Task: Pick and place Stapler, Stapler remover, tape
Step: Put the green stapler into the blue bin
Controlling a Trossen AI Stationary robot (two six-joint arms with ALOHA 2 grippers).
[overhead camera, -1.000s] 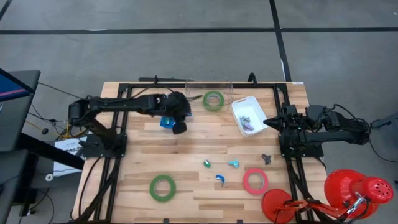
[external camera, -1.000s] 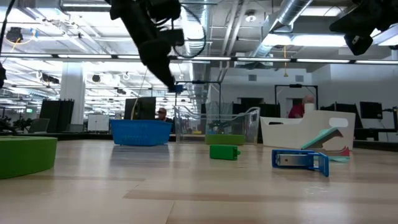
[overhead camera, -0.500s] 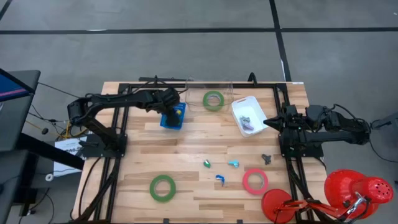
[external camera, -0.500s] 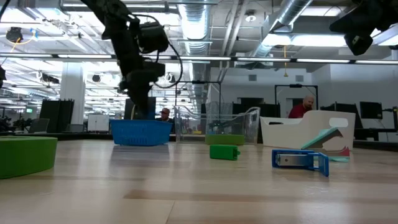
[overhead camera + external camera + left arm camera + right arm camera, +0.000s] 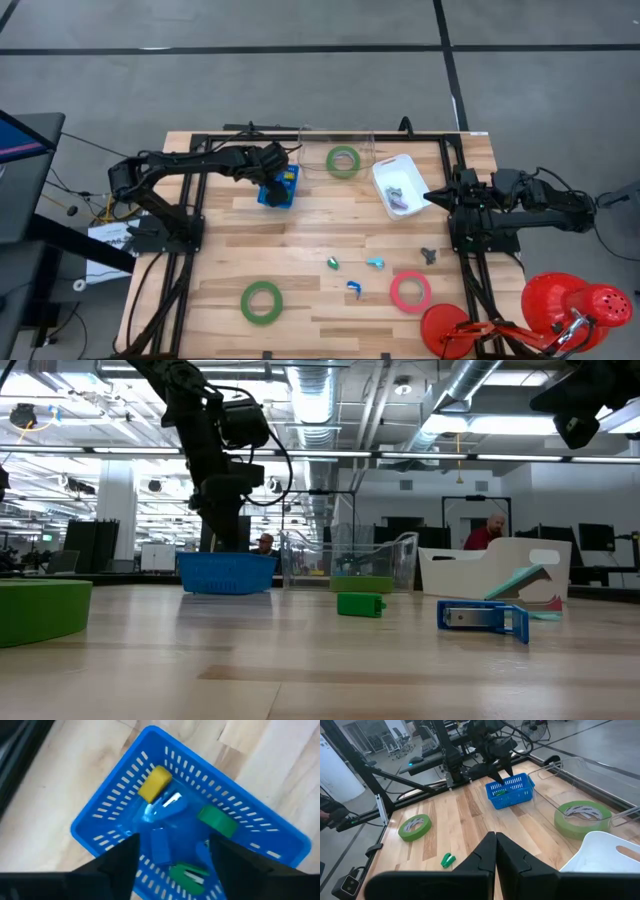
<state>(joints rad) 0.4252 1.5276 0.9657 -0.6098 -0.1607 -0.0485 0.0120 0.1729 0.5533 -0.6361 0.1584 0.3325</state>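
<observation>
Nearest the table's front edge lie a green tape roll and a pink roll, with a few tiny coloured items scattered between and just behind them. Farther back, the left gripper hangs over the blue basket with its fingers spread apart and nothing between them, small staplers lying in the basket below. The right gripper waits pinched shut beside the white bin, and the second green roll sits at the far edge.

Grey floor crossed by dark lines surrounds the wooden table; ceiling ducts and strip lights hang overhead.
</observation>
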